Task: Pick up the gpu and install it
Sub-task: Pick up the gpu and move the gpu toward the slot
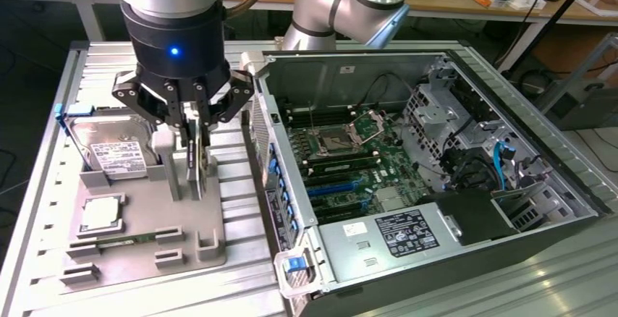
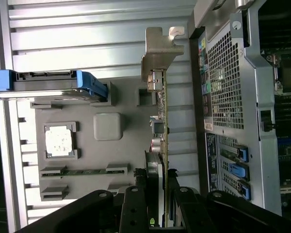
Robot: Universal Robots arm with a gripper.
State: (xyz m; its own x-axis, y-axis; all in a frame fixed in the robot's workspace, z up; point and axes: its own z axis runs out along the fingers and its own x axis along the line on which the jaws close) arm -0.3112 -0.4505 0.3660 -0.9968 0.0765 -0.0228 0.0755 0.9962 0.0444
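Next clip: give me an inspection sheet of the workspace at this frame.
Surface: ribbed metal table carrying a grey tray.
Job's things: gpu upright on edge at the tray; open PC case beside it.
Clutter: hard drive and chip in the tray.
Grippers: end effector shut on the gpu's upper edge.
Cables: blue cables inside the case.
Surroundings: workbench behind, with small items on it.

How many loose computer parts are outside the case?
4: hard drive at the grey tray's far end, square chip nearer, memory stick nearest, gpu upright in the gripper. Others may be hidden.
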